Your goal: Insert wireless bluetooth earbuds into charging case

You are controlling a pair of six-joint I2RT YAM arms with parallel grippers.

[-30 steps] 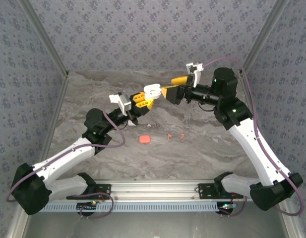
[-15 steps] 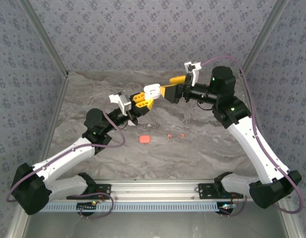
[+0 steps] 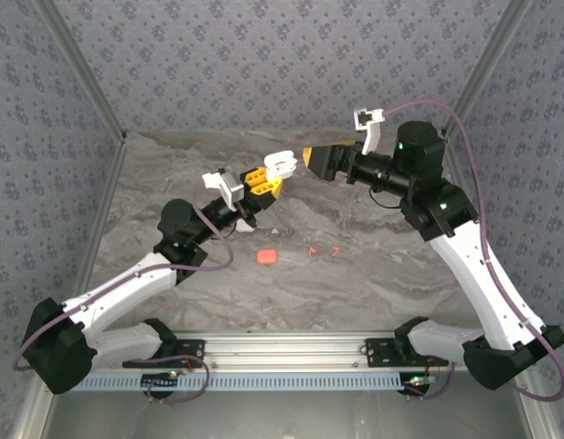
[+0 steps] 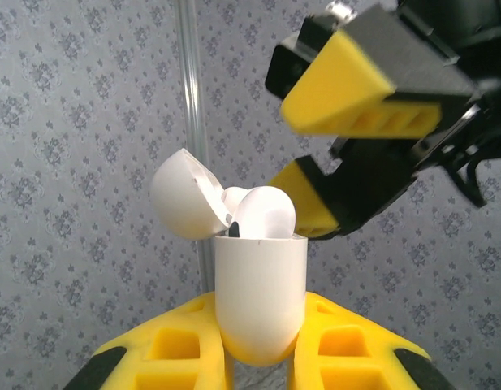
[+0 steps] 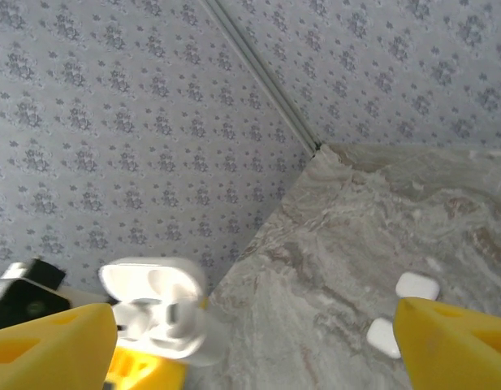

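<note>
**Item:** white charging case (image 4: 260,292), long axis roughly level, lid (image 4: 181,195) hinged open on the side away from the right gripper (image 4: 335,142)
**Holder:** left gripper (image 4: 261,345), pinching the case's lower body
**Contents:** white earbuds (image 4: 265,215), heads proud of the case's rim
**Right gripper:** jaws spread, empty, just beside the case's mouth; judged the nearer free arm for a seating push
**Loose:** two coral earbuds (image 3: 323,250) on the table (image 3: 373,274), well apart from the case, on its near side

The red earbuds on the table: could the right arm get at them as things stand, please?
Probably yes. The right gripper is open and empty, and the red earbuds lie uncovered on the table; the left gripper, holding the white case, is not over them.
</note>
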